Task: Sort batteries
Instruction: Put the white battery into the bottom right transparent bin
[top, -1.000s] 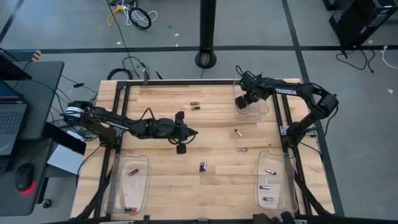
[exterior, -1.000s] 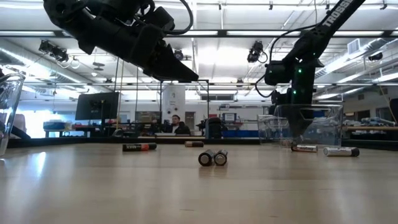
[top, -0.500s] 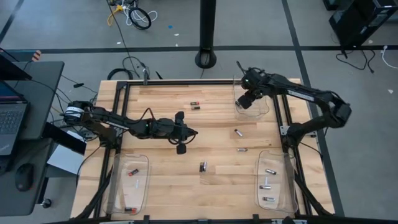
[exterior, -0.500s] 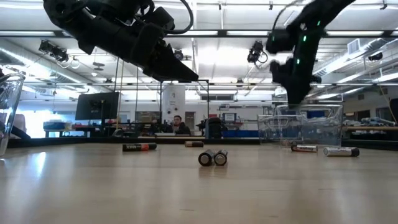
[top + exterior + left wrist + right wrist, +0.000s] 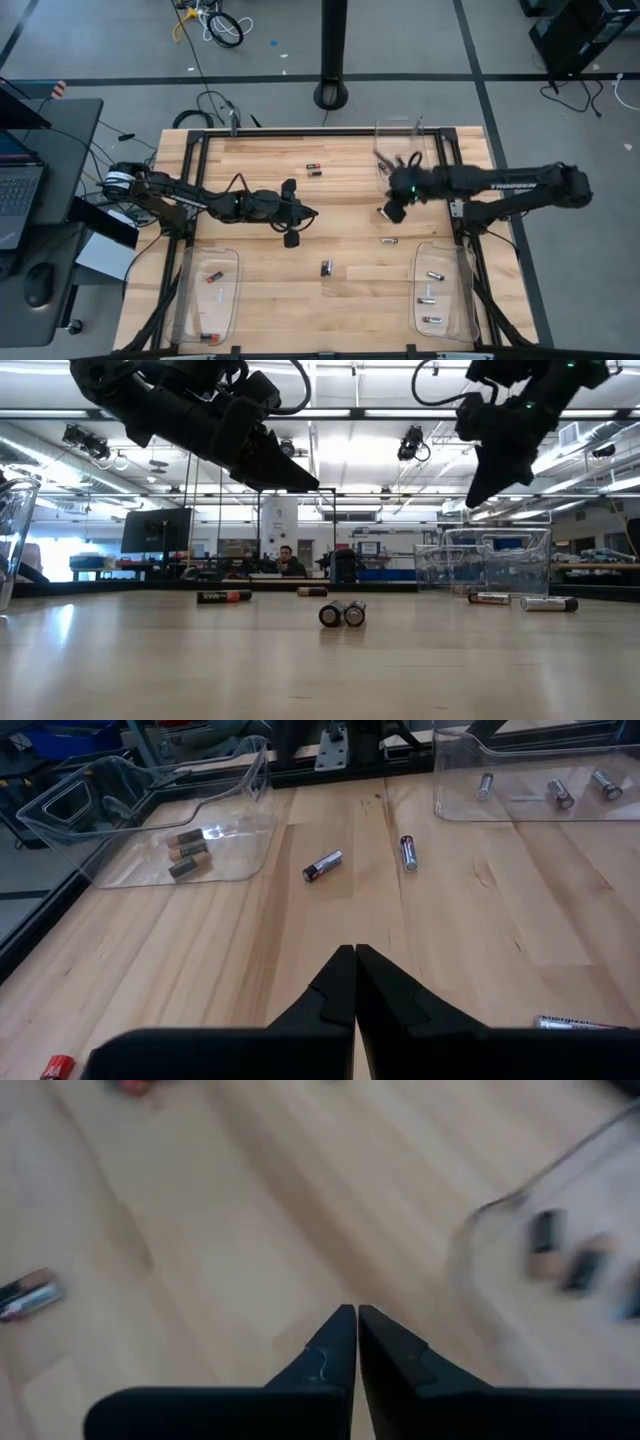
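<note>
Right end effector [image 5: 390, 211] hangs clenched and empty above loose batteries [image 5: 383, 212] right of centre; we see the left end effector [image 5: 312, 211] clenched mid-surface [image 5: 270, 160].

Right wrist view is smeared: cells in the clear tray [image 5: 560, 1230] are dark blobs, type unreadable. Battery [image 5: 28, 1295] cut by the frame edge. Left wrist view: red-ended battery [image 5: 57, 1067] and silver battery [image 5: 580, 1021] clipped at the edges. High view: battery labels too small to read.
</note>
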Controlling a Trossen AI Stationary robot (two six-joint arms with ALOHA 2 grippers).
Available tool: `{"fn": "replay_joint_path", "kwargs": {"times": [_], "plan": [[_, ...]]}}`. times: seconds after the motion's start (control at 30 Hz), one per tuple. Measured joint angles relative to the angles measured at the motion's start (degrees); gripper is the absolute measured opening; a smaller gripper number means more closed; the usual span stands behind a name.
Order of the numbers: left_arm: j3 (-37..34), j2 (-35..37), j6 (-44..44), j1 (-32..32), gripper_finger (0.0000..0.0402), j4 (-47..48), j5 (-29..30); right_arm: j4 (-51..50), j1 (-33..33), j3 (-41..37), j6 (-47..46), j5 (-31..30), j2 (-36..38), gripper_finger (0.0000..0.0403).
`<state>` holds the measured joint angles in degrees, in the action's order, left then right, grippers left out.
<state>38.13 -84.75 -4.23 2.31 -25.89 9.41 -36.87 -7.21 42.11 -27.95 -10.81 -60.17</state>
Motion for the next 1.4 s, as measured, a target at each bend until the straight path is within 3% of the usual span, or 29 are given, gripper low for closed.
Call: {"fn": "replay_joint_path", "kwargs": {"times": [0.3, 0.57, 0.77, 1.13, 1.4], "plan": [[0.0, 0.0, 0.0, 0.0, 0.0013, 0.0, 0.0, 3.8, 9.2, -4.9, -9.4, -3.8, -7.4, 0.0060], [0.0, 0.0, 0.0, 0.0, 0.0013, 0.4, 0.0, 4.3, 9.6, -4.9, -9.5, -5.6, -15.0, 0.0126], [0.0, 0.0, 0.0, 0.0, 0.0013, 0.7, 0.0, 4.5, 8.4, -4.9, -9.5, -5.6, -20.6, 0.0150], [0.0, 0.0, 0.2, 0.0, 0.0013, 1.0, 0.0, 8.0, 5.1, -4.8, -6.6, -3.1, -25.7, 0.0141], [0.0, 0.0, 0.2, 0.1, 0.0013, 1.7, 0.0, 9.4, 3.7, -4.9, -3.7, 2.7, -25.8, 0.0086]]}}
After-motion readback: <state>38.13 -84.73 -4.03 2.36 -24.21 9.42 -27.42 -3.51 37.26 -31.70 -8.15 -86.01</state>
